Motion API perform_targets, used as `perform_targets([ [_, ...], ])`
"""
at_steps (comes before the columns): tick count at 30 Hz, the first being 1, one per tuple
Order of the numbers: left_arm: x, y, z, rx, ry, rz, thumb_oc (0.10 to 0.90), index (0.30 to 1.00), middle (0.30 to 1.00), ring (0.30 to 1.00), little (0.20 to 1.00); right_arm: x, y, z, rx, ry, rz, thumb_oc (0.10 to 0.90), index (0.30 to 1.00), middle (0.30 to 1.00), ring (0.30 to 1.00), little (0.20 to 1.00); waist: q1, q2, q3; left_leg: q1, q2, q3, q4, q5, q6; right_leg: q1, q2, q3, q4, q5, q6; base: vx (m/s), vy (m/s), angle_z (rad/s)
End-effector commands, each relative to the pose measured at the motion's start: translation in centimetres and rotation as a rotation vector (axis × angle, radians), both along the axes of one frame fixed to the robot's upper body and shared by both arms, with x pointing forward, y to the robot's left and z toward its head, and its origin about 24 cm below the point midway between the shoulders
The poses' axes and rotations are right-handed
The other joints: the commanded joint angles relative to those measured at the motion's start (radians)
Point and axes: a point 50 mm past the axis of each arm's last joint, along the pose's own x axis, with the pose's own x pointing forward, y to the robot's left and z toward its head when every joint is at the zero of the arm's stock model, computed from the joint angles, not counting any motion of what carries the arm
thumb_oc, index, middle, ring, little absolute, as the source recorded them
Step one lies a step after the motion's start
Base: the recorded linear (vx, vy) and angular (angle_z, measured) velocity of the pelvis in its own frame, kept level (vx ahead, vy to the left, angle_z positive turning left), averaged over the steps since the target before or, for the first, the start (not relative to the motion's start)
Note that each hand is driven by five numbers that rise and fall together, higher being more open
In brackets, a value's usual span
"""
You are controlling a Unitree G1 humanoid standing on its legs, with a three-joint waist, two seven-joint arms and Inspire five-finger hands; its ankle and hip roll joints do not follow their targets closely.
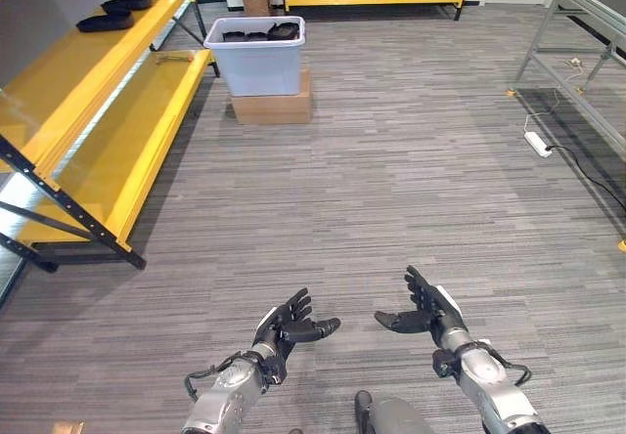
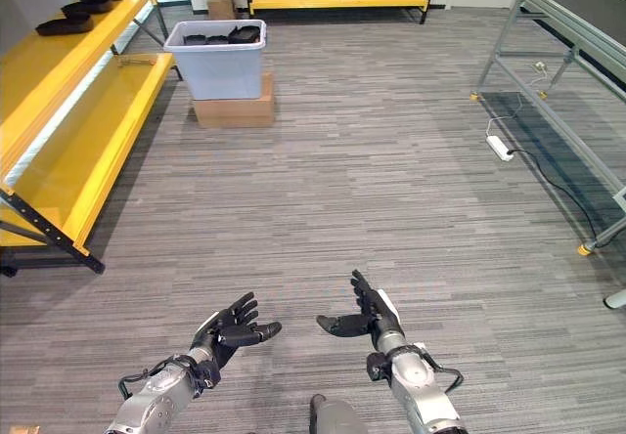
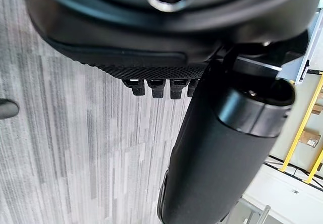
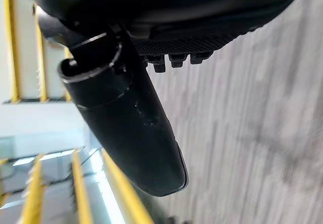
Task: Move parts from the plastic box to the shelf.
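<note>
The chief risk from here is in the approach: the plastic box (image 1: 255, 58) stands well apart from both hands, across a stretch of floor, and it is perched on a low cardboard carton (image 1: 273, 108) just beside the yellow shelf (image 1: 117, 111), so a reach or step that clips the carton or the shelf's dark slanted upright could, I judge, nudge the box off its base. The left hand (image 1: 287, 327) and the right hand (image 1: 424, 309) both hang low before the robot with fingers spread and relaxed, thumbs turned toward each other, holding nothing. The parts (image 1: 260, 33) lie in the box as dark, flattish, rounded pieces (their exact form is too small to tell), and similar dark pieces (image 1: 122, 7) already rest on the upper shelf board. The box looks pale, smooth and thin-walled with a lipped rim; the shelf boards seem glossy and hard, where a part set down carelessly might slide. The floor is grey striped carpet.
</note>
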Motion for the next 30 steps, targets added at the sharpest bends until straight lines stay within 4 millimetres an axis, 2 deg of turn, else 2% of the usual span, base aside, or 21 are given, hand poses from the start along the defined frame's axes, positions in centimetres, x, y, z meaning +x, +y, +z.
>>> perform_targets([
  [1,1.9,0.3,2.4,-0.016,-0.145,0.002,0.900,1.000,1.000,1.000,1.000,1.6,1.5,2.9,0.031,-0.170,0.074,0.900,1.000,1.000,1.000,1.000,-0.006,0.010,-0.029,0.136,-0.068,0.004,-0.099,-0.068,0.081,-0.155,-0.028,-0.009,-0.121,0.214,0.086,0.00,0.000,0.00],
  [13,1.2,0.3,1.8,-0.031,-0.123,-0.003,0.900,1.000,1.000,1.000,1.000,1.0,1.5,2.5,0.039,-0.154,0.064,0.900,1.000,1.000,1.000,1.000,-0.015,0.018,-0.025,0.139,-0.073,0.003,-0.099,-0.080,0.085,-0.179,-0.026,-0.013,-0.092,0.202,0.081,0.03,-0.003,0.08],
  [16,0.8,-0.3,1.3,-0.157,-0.073,0.021,0.900,1.000,1.000,1.000,1.000,0.7,1.5,2.3,0.048,-0.146,0.072,0.900,1.000,1.000,1.000,1.000,-0.021,0.021,-0.028,0.146,-0.077,0.006,-0.082,-0.097,0.086,-0.185,-0.027,-0.013,-0.076,0.196,0.077,0.11,-0.088,-0.03],
  [24,0.9,-0.1,1.6,-0.102,-0.101,0.040,0.900,1.000,1.000,1.000,1.000,0.7,1.6,2.1,0.057,-0.143,0.073,0.900,1.000,1.000,1.000,1.000,-0.029,0.027,-0.059,0.166,-0.069,0.016,-0.035,-0.118,0.069,-0.151,-0.020,-0.020,-0.073,0.156,0.047,0.13,-0.135,-0.02],
  [26,1.1,0.0,1.6,-0.089,-0.105,0.062,0.900,1.000,1.000,1.000,1.000,0.8,1.8,2.1,0.067,-0.139,0.086,0.900,1.000,1.000,1.000,1.000,-0.032,0.040,-0.076,0.171,-0.054,0.012,0.012,-0.074,0.045,-0.132,-0.004,-0.027,-0.081,0.131,0.025,0.13,-0.149,0.00],
  [27,1.1,0.0,1.6,-0.089,-0.105,0.062,0.900,1.000,1.000,1.000,1.000,0.8,1.8,2.1,0.067,-0.139,0.086,0.900,1.000,1.000,1.000,1.000,-0.032,0.040,-0.076,0.171,-0.054,0.012,0.012,-0.074,0.045,-0.132,-0.004,-0.027,-0.081,0.131,0.025,0.13,-0.173,0.02],
  [28,1.2,0.1,1.4,-0.099,-0.097,0.092,0.900,1.000,1.000,1.000,1.000,0.8,2.0,2.0,0.111,-0.127,0.092,0.900,1.000,1.000,1.000,1.000,-0.034,0.053,-0.086,0.161,-0.036,0.011,0.090,0.000,0.013,-0.107,0.015,-0.032,-0.095,0.110,-0.001,0.11,-0.150,0.00],
  [29,1.2,0.1,1.4,-0.110,-0.095,0.103,0.900,1.000,1.000,1.000,1.000,0.9,2.1,2.0,0.123,-0.127,0.095,0.900,1.000,1.000,1.000,1.000,-0.035,0.054,-0.091,0.153,-0.034,0.011,0.111,0.022,0.005,-0.103,0.017,-0.032,-0.101,0.108,-0.007,0.19,-0.259,-0.03],
  [30,1.4,0.0,1.5,-0.133,-0.107,0.114,0.900,1.000,1.000,1.000,1.000,1.0,2.3,2.1,0.116,-0.138,0.122,0.900,1.000,1.000,1.000,1.000,-0.039,0.056,-0.097,0.115,-0.017,0.033,0.260,0.115,-0.031,-0.075,0.028,-0.035,-0.120,0.088,-0.034,0.17,-0.255,-0.09],
])
